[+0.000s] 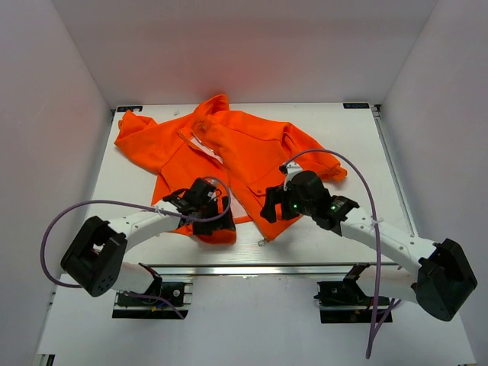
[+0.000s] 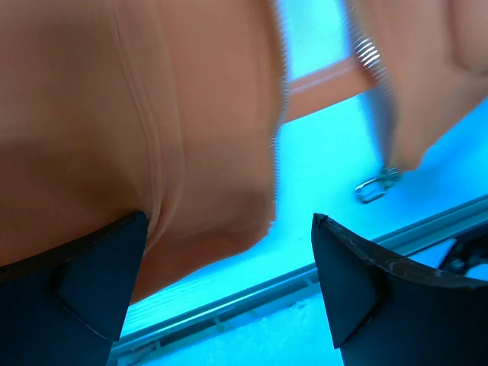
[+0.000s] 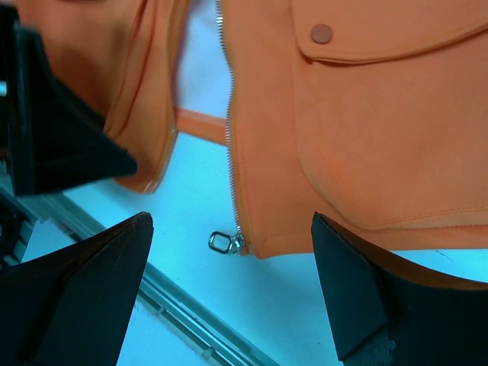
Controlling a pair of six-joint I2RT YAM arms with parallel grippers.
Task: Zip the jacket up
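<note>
The orange jacket (image 1: 229, 156) lies spread on the white table, front up and unzipped, collar at the far side. Its two front panels part at the bottom hem. My left gripper (image 1: 206, 219) is open over the hem corner of the left panel (image 2: 191, 191); the fabric reaches its left finger (image 2: 76, 290). My right gripper (image 1: 274, 210) is open above the bottom corner of the right panel (image 3: 366, 137). The metal zipper pull (image 3: 221, 242) lies on the table at that corner, between and just beyond my right fingers. It also shows in the left wrist view (image 2: 375, 187) and in the top view (image 1: 261, 242).
An aluminium rail (image 1: 252, 268) runs along the table's near edge, close below both grippers. White walls enclose the table on three sides. Purple cables (image 1: 366, 191) loop over both arms. The left gripper's black finger (image 3: 53, 137) shows at the left of the right wrist view.
</note>
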